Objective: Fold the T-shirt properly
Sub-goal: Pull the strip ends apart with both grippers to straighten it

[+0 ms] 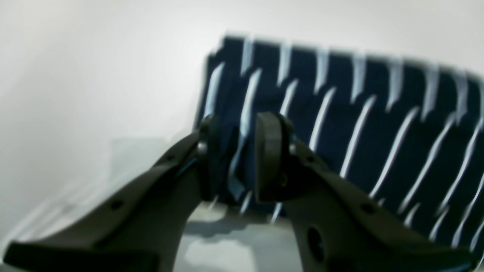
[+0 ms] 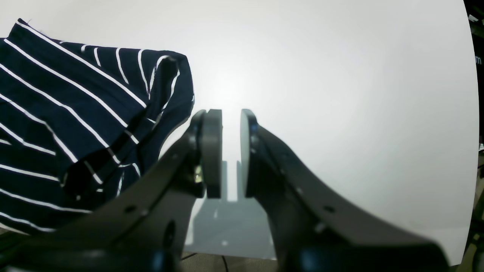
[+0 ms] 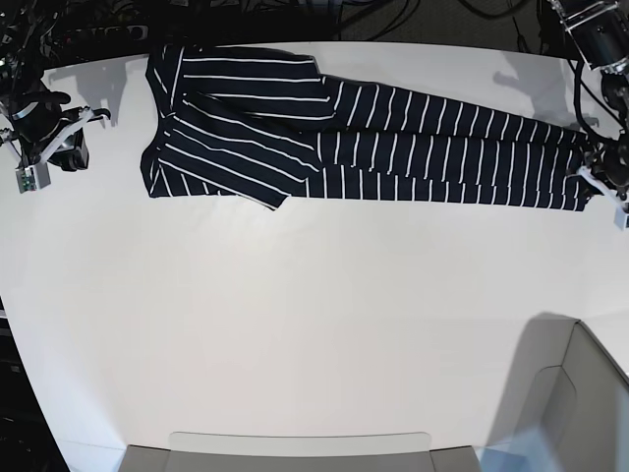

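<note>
The T-shirt (image 3: 393, 147) is dark navy with thin white stripes. It lies as a long band along the far side of the white table (image 3: 295, 315), with its sleeve end folded over at the left. My left gripper (image 3: 600, 179) is at the shirt's right end. In the left wrist view this gripper (image 1: 240, 126) has striped cloth (image 1: 378, 132) bunched between its fingers. My right gripper (image 3: 54, 147) is off the shirt's left end. In the right wrist view it (image 2: 227, 117) stands over bare table with a narrow empty gap, and the shirt (image 2: 56, 113) lies to its left.
A grey box (image 3: 570, 403) stands at the near right corner. A grey tray edge (image 3: 295, 450) runs along the near side. Dark cables and gear (image 3: 295, 15) lie beyond the table's far edge.
</note>
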Motion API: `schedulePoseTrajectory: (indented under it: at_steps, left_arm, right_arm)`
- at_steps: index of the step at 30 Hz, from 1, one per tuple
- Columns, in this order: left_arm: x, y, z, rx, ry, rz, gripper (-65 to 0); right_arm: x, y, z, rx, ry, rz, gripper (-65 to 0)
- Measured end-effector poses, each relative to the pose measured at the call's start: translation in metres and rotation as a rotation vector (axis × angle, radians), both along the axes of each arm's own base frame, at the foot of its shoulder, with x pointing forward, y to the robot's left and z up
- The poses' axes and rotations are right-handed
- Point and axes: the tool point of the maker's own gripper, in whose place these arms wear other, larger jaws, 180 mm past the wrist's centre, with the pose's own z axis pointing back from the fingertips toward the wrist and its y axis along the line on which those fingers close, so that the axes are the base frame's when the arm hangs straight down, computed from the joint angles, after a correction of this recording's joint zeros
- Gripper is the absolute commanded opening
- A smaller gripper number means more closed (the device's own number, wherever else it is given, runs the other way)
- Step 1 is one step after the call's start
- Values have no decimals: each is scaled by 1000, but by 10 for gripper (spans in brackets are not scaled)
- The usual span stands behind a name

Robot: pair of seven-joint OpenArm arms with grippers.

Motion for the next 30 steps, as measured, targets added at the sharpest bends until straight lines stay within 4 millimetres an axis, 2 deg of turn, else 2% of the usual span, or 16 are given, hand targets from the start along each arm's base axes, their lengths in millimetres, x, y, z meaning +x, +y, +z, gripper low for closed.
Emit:
schedulePoseTrajectory:
  at_steps: [4, 8, 13, 17, 22, 26, 30]
  left_arm:
    - [-8, 2, -16, 7, 71, -14, -493]
    - [-4, -2, -16, -32, 47, -10, -493]
    - [-2, 9, -13, -22, 30, -1, -493]
    - [-13, 13, -26, -37, 61, 33, -493]
    - [-18, 20, -33, -37, 74, 43, -493]
    - [-20, 19, -44, -62, 67, 60, -493]
    - [-22, 17, -48, -49, 84, 34, -493]
  right_arm:
    - [0, 1, 0, 5, -2, 2, -557]
    - [1, -2, 2, -12, 0, 9, -557]
    - [1, -2, 2, -12, 0, 10, -557]
    - [1, -2, 2, -12, 0, 10, -557]
    - [2, -1, 2, -22, 7, 24, -557]
    - [3, 6, 0, -13, 12, 52, -557]
    - [3, 4, 1, -24, 15, 53, -557]
